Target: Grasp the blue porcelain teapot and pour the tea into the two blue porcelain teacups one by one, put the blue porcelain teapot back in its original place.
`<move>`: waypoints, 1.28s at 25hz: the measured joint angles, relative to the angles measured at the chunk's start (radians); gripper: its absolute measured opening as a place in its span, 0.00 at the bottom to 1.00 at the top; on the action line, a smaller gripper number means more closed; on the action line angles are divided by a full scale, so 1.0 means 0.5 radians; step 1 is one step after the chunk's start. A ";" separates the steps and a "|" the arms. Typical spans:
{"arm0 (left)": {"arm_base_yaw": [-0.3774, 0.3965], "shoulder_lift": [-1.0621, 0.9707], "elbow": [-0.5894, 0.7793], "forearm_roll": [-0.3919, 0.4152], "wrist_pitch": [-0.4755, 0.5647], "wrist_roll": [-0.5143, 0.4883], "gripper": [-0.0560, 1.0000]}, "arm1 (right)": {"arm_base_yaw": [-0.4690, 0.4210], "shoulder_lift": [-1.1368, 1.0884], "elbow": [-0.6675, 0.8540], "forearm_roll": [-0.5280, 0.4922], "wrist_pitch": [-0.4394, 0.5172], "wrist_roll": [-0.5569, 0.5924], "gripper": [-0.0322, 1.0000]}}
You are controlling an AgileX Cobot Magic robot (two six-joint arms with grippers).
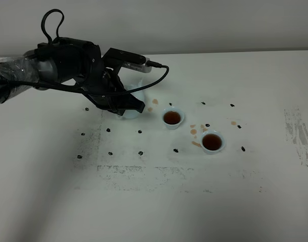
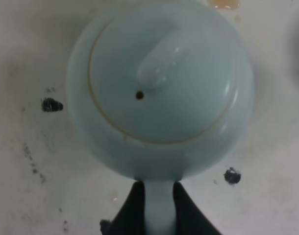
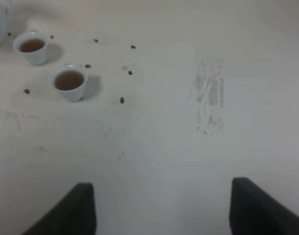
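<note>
On table left of both filled teacups (image 1: pixel 172 117) (image 1: pixel 212 141), teapot (image 2: pixel 159 93) sits, my left gripper (image 2: pixel 158 205) pinching its handle. Releasing crookedly could tip pot, slop more tea. Right gripper (image 3: pixel 159 208) spread, idle.

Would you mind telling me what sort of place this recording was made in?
Probably a robot test bench, not a home: a bare white table with scuffed, worn patches, black position marks dotted around the teapot and two filled cups, and a plain wall behind.

Pale sky-blue teapot (image 2: pixel 159 93); pale-blue cups (image 1: pixel 172 117) (image 1: pixel 212 141) beside teapot, holding reddish-brown tea; black fingers (image 2: pixel 135 205); white surface (image 1: pixel 194 201), dark specks, tan stains.
</note>
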State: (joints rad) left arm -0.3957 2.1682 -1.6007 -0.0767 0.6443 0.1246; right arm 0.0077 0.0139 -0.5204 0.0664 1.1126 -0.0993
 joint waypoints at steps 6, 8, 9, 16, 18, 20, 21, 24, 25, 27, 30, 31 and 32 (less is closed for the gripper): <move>0.000 0.016 -0.008 0.015 -0.065 0.002 0.09 | 0.000 0.000 0.000 0.000 0.000 0.000 0.57; 0.000 0.018 -0.008 0.017 -0.073 0.004 0.09 | 0.000 0.000 0.000 0.000 0.000 0.000 0.57; 0.000 0.018 -0.008 0.020 -0.072 0.006 0.09 | 0.000 0.000 0.000 0.000 0.000 0.000 0.57; 0.000 0.018 -0.008 0.020 -0.072 0.046 0.09 | 0.000 0.000 0.000 0.000 0.000 0.000 0.57; 0.000 0.018 -0.008 0.020 -0.072 0.048 0.09 | 0.000 0.000 0.000 0.000 0.000 0.000 0.57; 0.000 0.018 -0.008 0.020 -0.072 0.050 0.10 | 0.000 0.000 0.000 0.000 0.000 0.000 0.57; 0.000 0.018 -0.008 0.020 -0.072 0.050 0.10 | 0.000 0.000 0.000 0.000 0.000 0.000 0.57; 0.000 0.018 -0.008 0.020 -0.072 0.054 0.15 | 0.000 0.000 0.000 0.000 0.000 0.000 0.57; 0.000 0.018 -0.008 0.020 -0.070 0.054 0.18 | 0.000 0.000 0.000 0.000 0.000 0.000 0.57; 0.000 0.018 -0.008 0.020 -0.070 0.054 0.24 | 0.000 0.000 0.000 0.000 0.000 0.000 0.57; 0.000 0.018 -0.008 0.020 -0.065 0.055 0.32 | 0.000 0.000 0.000 0.000 0.000 0.000 0.57; 0.000 0.018 -0.008 0.020 -0.065 0.055 0.34 | 0.000 0.000 0.000 0.000 0.000 0.000 0.57; 0.000 0.018 -0.008 0.020 -0.065 0.055 0.36 | 0.000 0.000 0.000 0.000 0.000 0.000 0.57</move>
State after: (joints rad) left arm -0.3957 2.1773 -1.6048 -0.0669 0.6119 0.1519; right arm 0.0077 0.0139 -0.5204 0.0664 1.1126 -0.0993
